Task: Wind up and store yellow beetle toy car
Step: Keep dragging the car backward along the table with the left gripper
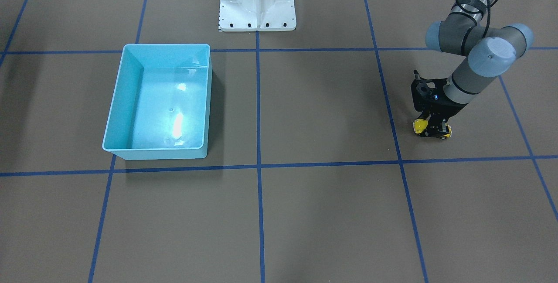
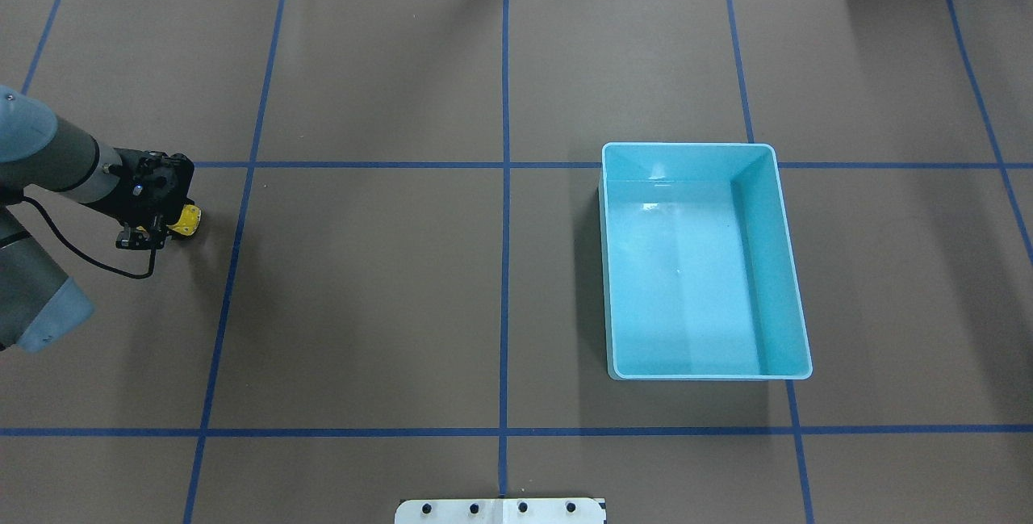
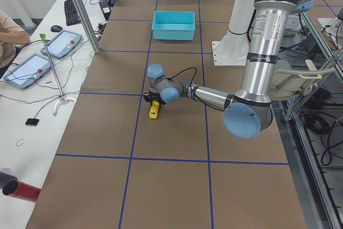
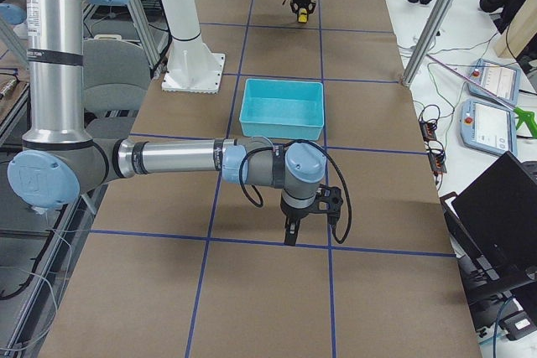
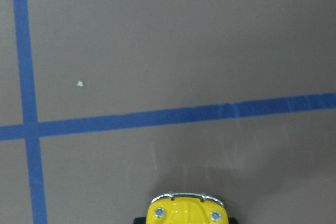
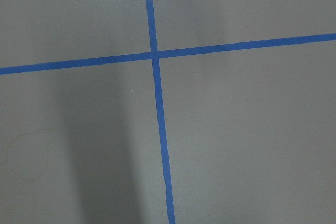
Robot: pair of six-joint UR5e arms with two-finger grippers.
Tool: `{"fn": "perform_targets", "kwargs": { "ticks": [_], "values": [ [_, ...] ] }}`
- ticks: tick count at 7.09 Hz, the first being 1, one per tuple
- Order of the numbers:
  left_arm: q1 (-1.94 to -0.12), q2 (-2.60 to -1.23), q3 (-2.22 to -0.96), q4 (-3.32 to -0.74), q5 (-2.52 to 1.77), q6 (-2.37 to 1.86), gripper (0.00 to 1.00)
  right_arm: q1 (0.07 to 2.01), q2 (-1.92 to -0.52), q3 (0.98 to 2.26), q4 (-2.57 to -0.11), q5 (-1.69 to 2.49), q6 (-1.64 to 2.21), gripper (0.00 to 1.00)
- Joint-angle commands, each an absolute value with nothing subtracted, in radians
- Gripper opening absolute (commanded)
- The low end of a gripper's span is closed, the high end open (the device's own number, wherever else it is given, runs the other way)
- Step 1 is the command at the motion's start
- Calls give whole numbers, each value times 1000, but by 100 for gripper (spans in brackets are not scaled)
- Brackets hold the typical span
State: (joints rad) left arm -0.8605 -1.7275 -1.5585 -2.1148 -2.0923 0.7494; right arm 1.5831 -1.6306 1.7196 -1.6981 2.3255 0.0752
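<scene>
Jaws of our left gripper point(image 1: 433, 131) are clamping the yellow beetle toy car point(image 1: 419, 126) midbody; we're judging it light, slick.

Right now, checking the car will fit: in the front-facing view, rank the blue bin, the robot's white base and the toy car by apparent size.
Largest to smallest:
1. blue bin
2. white base, though the frame's top edge crops it
3. toy car, by far the smallest
</scene>
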Motion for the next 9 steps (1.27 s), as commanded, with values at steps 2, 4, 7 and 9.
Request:
{"fn": "perform_targets", "kwargs": {
  "ticks": [2, 4, 7, 9],
  "values": [
    [-873, -1718, -1560, -2118, -2094, 767, 0, 1583, -1631, 1718, -1698, 2326, 75, 100],
    [-874, -1706, -1559, -2140, -2094, 767, 0, 1583, -1631, 1718, -1698, 2326, 75, 100],
    [-874, -1697, -1559, -2148, -2094, 767, 0, 1583, -1631, 1718, -1698, 2326, 75, 100],
    [-877, -1698, -1552, -2148, -2092, 765, 99, 1583, -1631, 1718, -1698, 2326, 77, 100]
  ]
}}
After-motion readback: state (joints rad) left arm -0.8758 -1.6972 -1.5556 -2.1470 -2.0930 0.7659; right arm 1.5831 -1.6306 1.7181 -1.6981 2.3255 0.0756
